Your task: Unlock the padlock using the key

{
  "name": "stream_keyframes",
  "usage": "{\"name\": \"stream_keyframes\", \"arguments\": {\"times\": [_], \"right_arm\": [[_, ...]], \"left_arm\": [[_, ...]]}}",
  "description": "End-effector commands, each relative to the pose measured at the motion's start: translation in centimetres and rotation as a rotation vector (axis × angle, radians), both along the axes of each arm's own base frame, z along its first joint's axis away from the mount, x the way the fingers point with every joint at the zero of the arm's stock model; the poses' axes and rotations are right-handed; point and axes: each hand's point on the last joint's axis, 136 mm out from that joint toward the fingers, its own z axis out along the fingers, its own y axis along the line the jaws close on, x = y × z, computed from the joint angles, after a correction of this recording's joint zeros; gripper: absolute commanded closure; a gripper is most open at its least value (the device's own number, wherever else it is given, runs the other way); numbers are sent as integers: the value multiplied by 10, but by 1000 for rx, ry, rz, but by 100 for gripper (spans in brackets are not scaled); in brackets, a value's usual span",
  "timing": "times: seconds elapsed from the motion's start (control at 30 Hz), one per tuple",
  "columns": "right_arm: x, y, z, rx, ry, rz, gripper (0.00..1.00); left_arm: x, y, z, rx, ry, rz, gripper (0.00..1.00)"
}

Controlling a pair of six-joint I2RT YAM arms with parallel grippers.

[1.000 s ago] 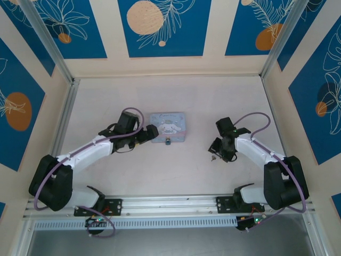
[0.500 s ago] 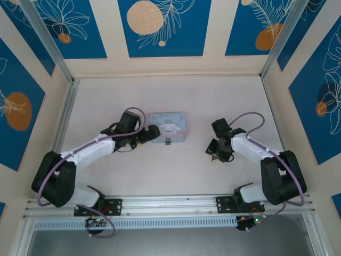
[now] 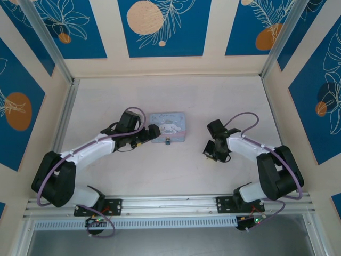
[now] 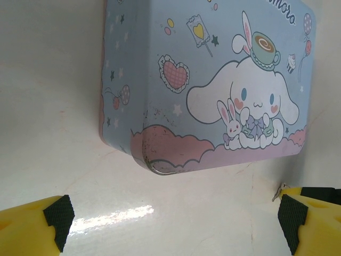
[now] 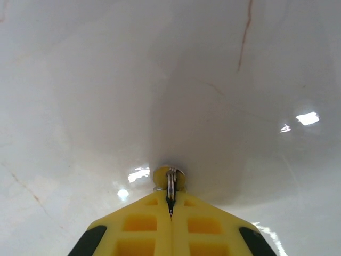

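Note:
The tiny teal-blue padlock [image 3: 167, 141] hangs on the clasp at the near edge of the pale blue tin [image 3: 167, 127]. My left gripper [image 3: 147, 134] sits just left of the tin, open, its yellow fingers [image 4: 37, 226] wide apart with bare table between them [image 4: 173, 226]. A small metal bit [image 4: 279, 190] peeks out above its right finger. My right gripper [image 3: 210, 152] is down at the table, right of the tin. In the right wrist view its tips [image 5: 170, 198] are pressed together on the thin metal key [image 5: 170, 180], seen edge-on.
The tin [image 4: 213, 80] with its cartoon drawing stands directly ahead of the left gripper. Pale table stretches between the tin and the right gripper. Aluminium rails and patterned walls [image 3: 160, 26] bound the table on all sides.
The right gripper has shifted a little left and closed onto the key. The left gripper edged slightly toward the tin and stayed open.

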Motion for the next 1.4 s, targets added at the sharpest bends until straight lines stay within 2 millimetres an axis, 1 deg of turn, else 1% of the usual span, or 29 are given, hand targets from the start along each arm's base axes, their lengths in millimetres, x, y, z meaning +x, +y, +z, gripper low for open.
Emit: {"name": "stream_keyframes", "arguments": {"times": [0.0, 0.13, 0.3, 0.33, 0.37, 0.4, 0.43, 0.5, 0.6, 0.73, 0.9, 0.97, 1.1, 1.27, 1.37], "right_arm": [[-4, 15, 10, 36, 2, 33, 100], [-3, 37, 26, 83, -28, 63, 100], [-5, 69, 37, 172, -37, 84, 100], [-5, 77, 39, 199, -44, 96, 93], [-5, 85, 42, 225, -54, 108, 74], [-3, 92, 45, 247, -69, 116, 57], [-1, 98, 49, 265, -91, 129, 50], [3, 100, 53, 265, -121, 137, 47], [8, 95, 55, 231, -148, 156, 43], [12, 86, 50, 153, -150, 208, 37], [21, 83, 38, 65, -136, 320, 36], [22, 86, 32, 56, -120, 354, 38], [26, 93, 25, 43, -101, 396, 44], [28, 106, 23, 62, -104, 444, 48], [28, 111, 19, 64, -97, 461, 49]], "left_arm": [[2, -10, 19, -27, -39, -34, 1], [2, -12, 21, -27, -41, -39, 1], [2, -13, 22, -24, -38, -46, 0], [2, -12, 21, -20, -36, -45, 1], [2, -13, 21, -18, -36, -46, 0], [2, -12, 21, -17, -36, -43, 1], [2, -13, 21, -15, -35, -44, 1], [2, -12, 19, -12, -29, -43, 1], [2, -13, 20, -12, -30, -43, 1], [2, -14, 21, -12, -32, -46, 0], [3, -15, 21, -11, -31, -47, 1], [2, -15, 21, -10, -30, -49, 1], [2, -15, 20, -4, -28, -50, 0], [2, -15, 19, 0, -27, -50, 0], [2, -15, 18, 1, -25, -51, 1]]}}
